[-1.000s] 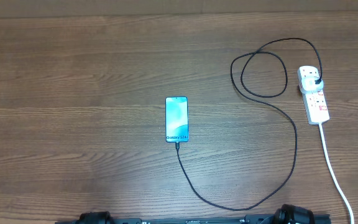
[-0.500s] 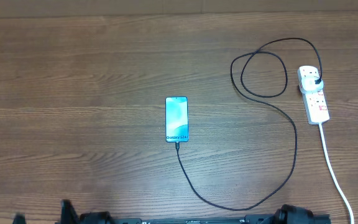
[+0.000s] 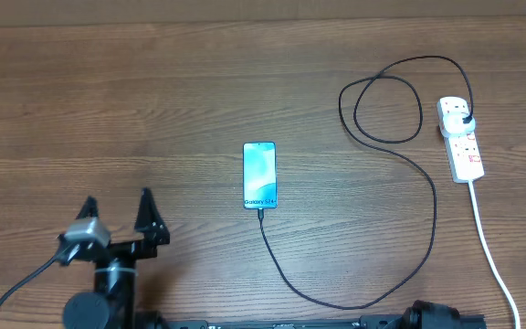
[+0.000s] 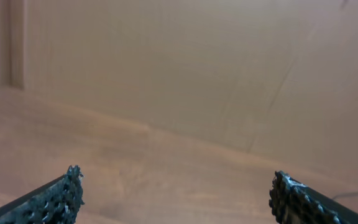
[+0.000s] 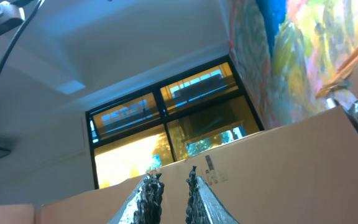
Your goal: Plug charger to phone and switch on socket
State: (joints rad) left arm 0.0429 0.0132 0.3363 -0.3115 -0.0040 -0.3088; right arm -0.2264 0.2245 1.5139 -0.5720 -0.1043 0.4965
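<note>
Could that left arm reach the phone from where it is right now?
Probably yes. The left arm sits left of the phone with only bare table between them, its jaws wide open. The charger trails off rightward, clear of that path.

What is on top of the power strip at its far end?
The charger's white plug sits just short of the far outlet of the socket, leaving that outlet's face in view. Switch positions are too small to tell.
</note>
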